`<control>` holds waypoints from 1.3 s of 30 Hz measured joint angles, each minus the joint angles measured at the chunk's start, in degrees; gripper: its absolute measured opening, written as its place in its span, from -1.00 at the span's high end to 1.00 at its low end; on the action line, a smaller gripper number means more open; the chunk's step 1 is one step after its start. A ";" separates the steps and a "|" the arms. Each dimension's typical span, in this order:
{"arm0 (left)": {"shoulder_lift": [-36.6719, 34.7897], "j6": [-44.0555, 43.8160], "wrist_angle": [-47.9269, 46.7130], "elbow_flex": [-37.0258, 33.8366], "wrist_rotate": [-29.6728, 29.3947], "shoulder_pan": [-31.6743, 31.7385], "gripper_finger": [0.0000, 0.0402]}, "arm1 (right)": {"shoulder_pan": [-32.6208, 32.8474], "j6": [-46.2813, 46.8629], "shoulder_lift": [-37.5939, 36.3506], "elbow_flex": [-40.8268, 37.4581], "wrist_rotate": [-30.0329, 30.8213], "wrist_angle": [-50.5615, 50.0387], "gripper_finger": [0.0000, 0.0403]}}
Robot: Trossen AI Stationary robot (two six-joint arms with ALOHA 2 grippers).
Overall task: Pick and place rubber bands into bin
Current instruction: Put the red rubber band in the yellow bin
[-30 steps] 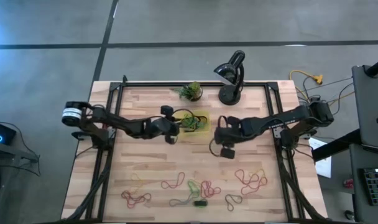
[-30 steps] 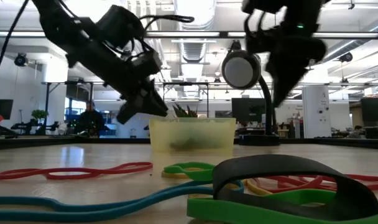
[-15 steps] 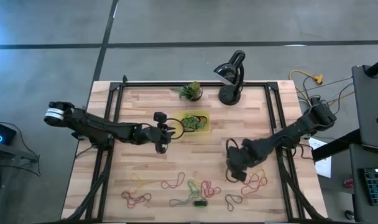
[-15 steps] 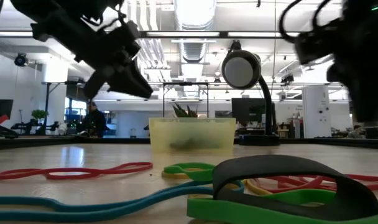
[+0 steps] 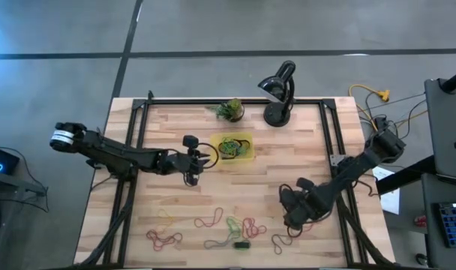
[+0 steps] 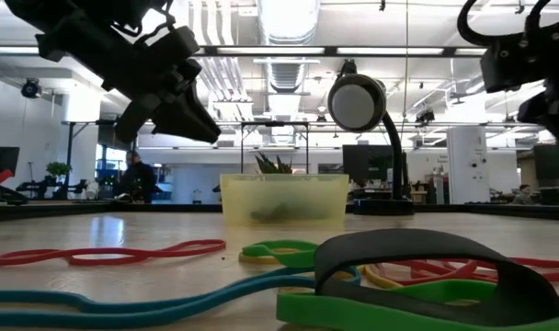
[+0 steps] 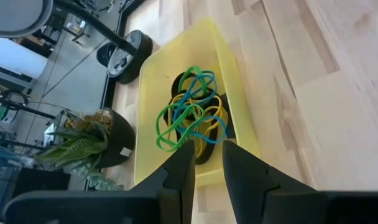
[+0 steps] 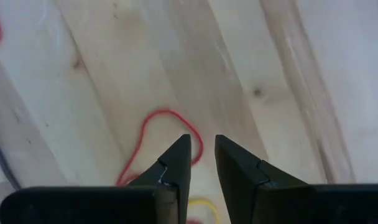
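Observation:
The bin (image 5: 247,139), a small translucent yellow tray, sits at the table's middle and holds a tangle of green, blue and yellow rubber bands (image 7: 189,115). My left gripper (image 5: 201,157) hovers just left of the bin and points at it. Its fingers (image 7: 207,152) are a little apart with nothing between them. More rubber bands (image 5: 247,226) lie loose along the near edge. My right gripper (image 5: 292,217) points down over the red bands (image 5: 307,217) at the near right. It stands narrowly open above a red loop (image 8: 167,112).
A small potted plant (image 5: 229,110) and a black desk lamp (image 5: 279,90) stand at the far edge behind the bin. Black frame rails (image 5: 138,142) run along the table's left and right sides. A wide dark band (image 6: 427,253) lies close to the low camera.
My left gripper has drawn back from above the bin toward the table's left and risen a little. My right gripper has swung from beside the bin toward the near right, sinking and rolling its wrist, and now stands over the red bands.

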 joint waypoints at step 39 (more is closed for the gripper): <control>0.02 0.02 -0.04 -0.07 -0.01 0.00 0.67 | 0.15 -8.65 3.13 -6.21 2.36 10.13 0.96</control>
